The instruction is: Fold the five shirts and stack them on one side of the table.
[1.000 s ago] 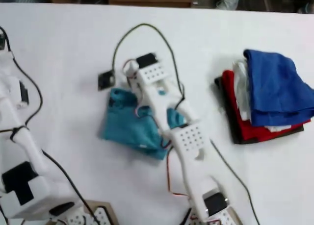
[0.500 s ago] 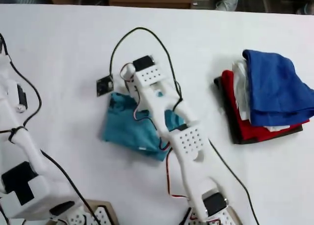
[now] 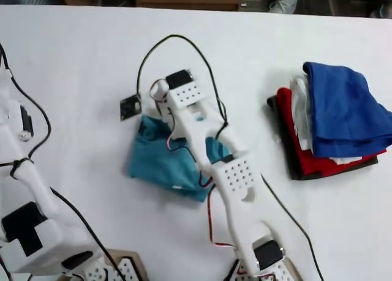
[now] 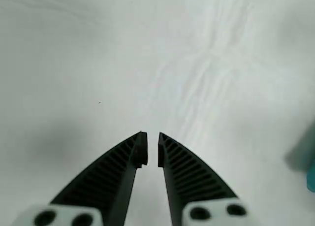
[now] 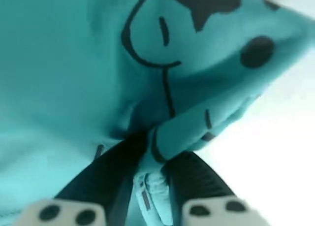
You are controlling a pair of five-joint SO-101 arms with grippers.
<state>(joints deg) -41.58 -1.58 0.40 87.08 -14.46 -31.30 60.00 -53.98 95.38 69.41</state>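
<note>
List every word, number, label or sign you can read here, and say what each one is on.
No readable text anywhere.
On the teal shirt: black drawn lines and blobs, no letters.
On the small white tag at its edge: too small to read.

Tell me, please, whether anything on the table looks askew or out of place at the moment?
The teal shirt lies mostly folded mid-table, apart from the stack, with the right gripper pinching a bunched fold of it. On the stack, the blue shirt on top sits askew, sticking out past the red shirt beneath.
</note>
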